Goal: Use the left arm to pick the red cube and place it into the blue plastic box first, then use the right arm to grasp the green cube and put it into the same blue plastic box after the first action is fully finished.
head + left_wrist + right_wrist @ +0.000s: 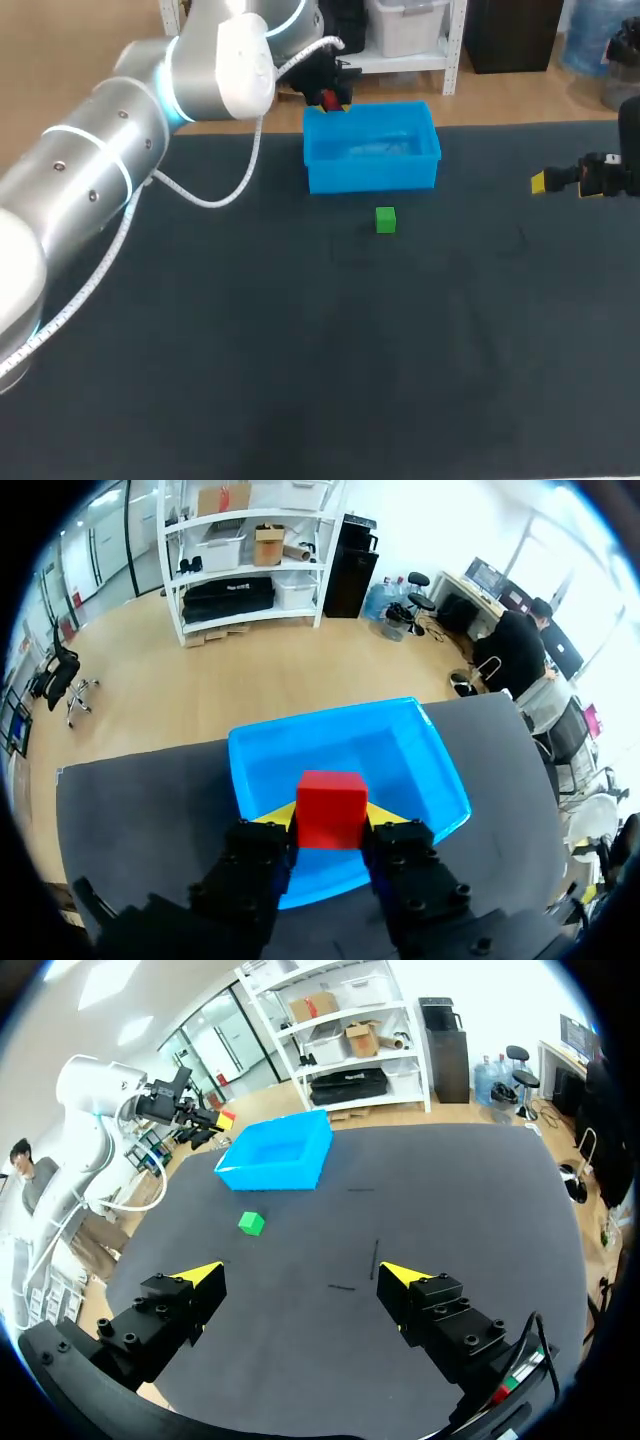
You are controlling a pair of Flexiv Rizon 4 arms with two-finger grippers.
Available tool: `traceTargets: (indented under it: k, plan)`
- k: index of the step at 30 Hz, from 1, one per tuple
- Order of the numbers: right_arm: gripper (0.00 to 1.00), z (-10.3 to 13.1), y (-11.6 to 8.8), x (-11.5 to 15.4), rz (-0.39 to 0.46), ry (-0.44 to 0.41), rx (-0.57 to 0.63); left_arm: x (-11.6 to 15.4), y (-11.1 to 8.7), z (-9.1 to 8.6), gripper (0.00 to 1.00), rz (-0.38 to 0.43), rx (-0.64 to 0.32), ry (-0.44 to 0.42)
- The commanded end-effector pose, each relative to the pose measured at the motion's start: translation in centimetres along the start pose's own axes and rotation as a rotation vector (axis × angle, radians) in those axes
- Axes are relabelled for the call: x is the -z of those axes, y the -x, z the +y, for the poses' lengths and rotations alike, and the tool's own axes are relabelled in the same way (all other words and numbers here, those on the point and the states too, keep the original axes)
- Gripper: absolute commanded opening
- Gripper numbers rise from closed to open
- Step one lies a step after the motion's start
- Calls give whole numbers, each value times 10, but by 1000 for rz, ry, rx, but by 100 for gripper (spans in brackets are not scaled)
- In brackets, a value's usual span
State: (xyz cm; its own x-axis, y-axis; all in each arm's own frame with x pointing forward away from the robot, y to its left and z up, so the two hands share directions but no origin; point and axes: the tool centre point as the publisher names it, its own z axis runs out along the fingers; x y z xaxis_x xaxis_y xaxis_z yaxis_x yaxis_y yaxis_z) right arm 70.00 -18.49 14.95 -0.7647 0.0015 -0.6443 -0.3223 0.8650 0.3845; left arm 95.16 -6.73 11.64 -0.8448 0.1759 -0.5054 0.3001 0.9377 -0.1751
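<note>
The red cube (pixel 331 808) is a flat, bright red with no marking. At the far side, the box (pixel 371 148) is a vivid sky blue inside and out. The green cube (pixel 385 220) just near of it is a plain grass green. The table (pixel 300 350) is dark charcoal, almost black, with a few thin darker strokes. The left gripper (pixel 331 820) and the right gripper (pixel 300 1275) are both black with yellow tips. The left arm (pixel 90 170) is silver-white with glowing pale-blue rings, and its cable (pixel 210 203) is white.
</note>
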Motion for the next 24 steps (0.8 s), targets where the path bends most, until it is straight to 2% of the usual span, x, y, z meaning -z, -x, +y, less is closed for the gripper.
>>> traceTargets:
  k: [1,12,24]
  plan:
    - [100,0,0,0,1,-2,0,-15,15,-3,0,25,0,4]
    - [100,0,0,0,1,-2,0,-32,16,-1,0,32,4,17]
    - [100,0,0,0,1,-2,0,-37,11,0,0,37,6,26]
